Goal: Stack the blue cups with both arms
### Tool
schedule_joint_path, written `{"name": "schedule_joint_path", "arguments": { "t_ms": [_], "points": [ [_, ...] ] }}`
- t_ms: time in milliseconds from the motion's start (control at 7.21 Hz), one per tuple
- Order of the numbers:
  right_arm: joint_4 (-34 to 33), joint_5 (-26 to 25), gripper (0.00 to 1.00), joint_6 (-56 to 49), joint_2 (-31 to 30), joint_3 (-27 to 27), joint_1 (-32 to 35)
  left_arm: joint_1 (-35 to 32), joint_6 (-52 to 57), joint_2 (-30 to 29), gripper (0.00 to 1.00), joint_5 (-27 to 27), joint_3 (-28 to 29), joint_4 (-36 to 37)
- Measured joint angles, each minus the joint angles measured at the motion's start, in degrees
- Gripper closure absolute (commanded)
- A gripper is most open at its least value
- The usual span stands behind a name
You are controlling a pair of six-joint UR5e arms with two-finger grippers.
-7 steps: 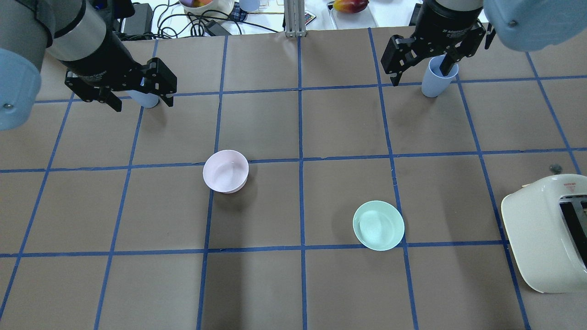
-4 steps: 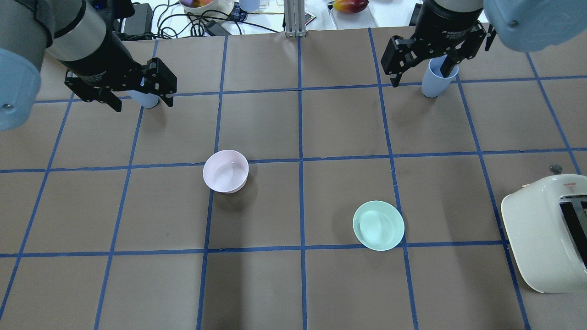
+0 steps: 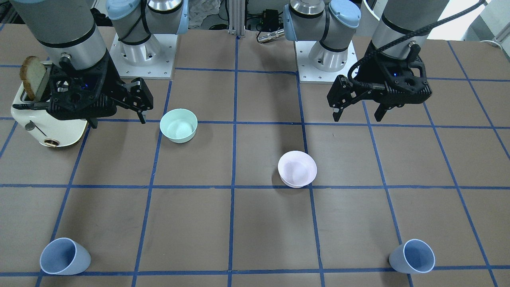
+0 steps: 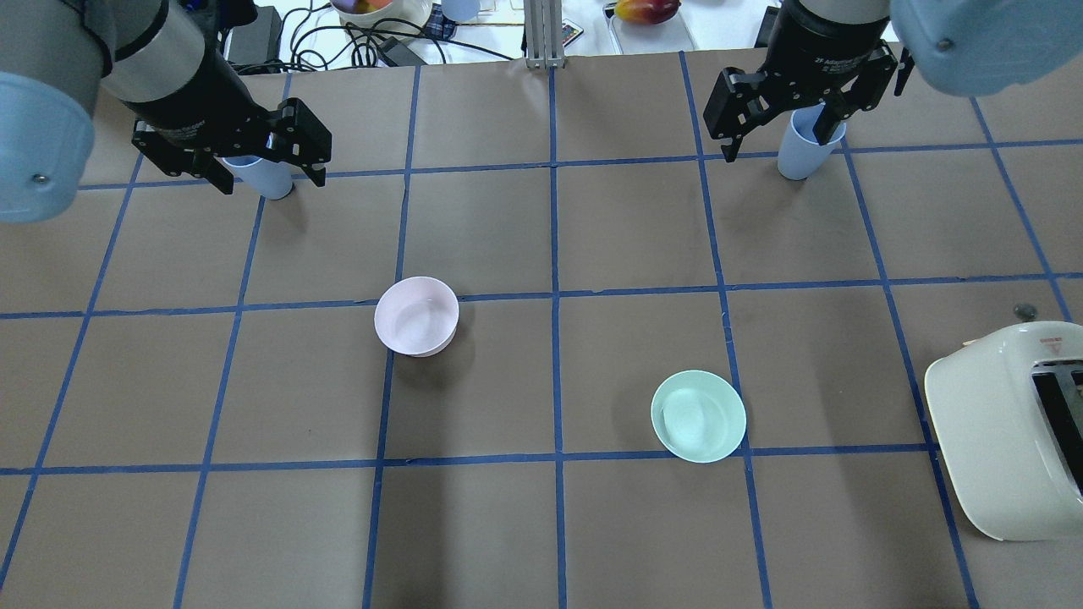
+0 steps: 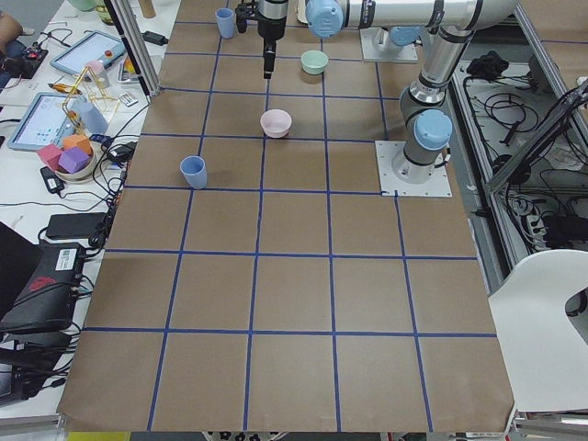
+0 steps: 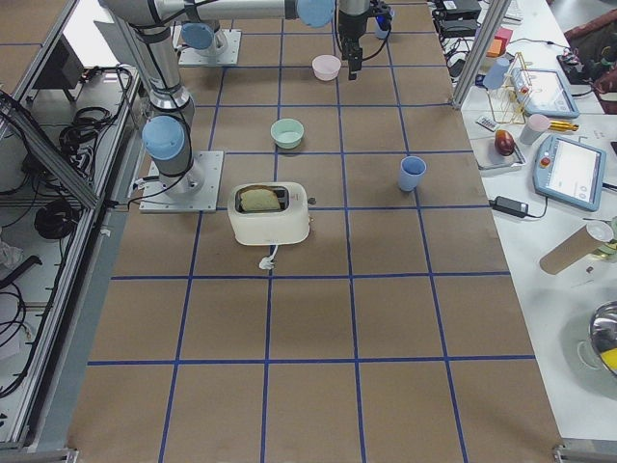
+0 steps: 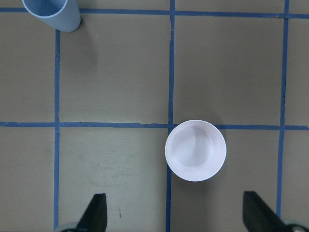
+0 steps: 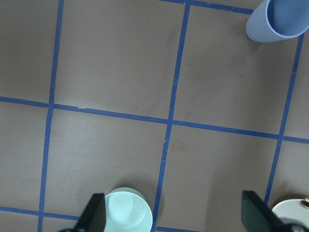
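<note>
Two pale blue cups stand upright near the table's far edge, one on my left (image 4: 261, 176) (image 3: 412, 257) and one on my right (image 4: 799, 155) (image 3: 65, 256). My left gripper (image 4: 271, 182) (image 3: 357, 116) is open and empty, high above the table. In the left wrist view its cup (image 7: 51, 13) is far ahead at the top left, with the pink bowl (image 7: 195, 150) below between the fingers. My right gripper (image 4: 774, 139) (image 3: 116, 120) is open and empty, also high. In the right wrist view its cup (image 8: 279, 19) is far ahead at the top right.
A pale pink bowl (image 4: 416, 315) sits left of centre and a mint-green bowl (image 4: 698, 415) right of centre. A cream toaster (image 4: 1007, 431) with a bread slice (image 3: 34, 81) stands at the right edge. Cables and clutter lie beyond the far edge.
My left gripper has moved a little toward the far edge, still open. My right gripper has barely shifted. The cups and bowls have not moved.
</note>
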Motion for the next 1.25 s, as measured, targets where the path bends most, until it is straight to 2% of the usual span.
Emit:
{"name": "schedule_joint_path", "arguments": {
  "t_ms": [277, 554, 970, 1248],
  "points": [
    [-0.2, 0.0, 0.00, 0.0, 0.0, 0.5, 0.0, 0.3, 3.8, -4.9, 0.00, 0.1, 1.1, 3.4],
    [-0.8, 0.0, 0.00, 0.0, -0.2, 1.6, 0.0, 2.1, 8.1, -14.1, 0.00, 1.0, 4.5, 9.4],
    [-0.9, -0.2, 0.00, 0.2, -0.6, 1.7, -0.1, 5.4, 16.0, -30.2, 0.00, 3.5, 16.9, 12.8],
    [-0.9, -0.2, 0.00, 0.3, -0.7, 1.9, 0.0, 5.6, 16.8, -36.5, 0.00, 6.9, 22.0, 12.5]
  ]
}}
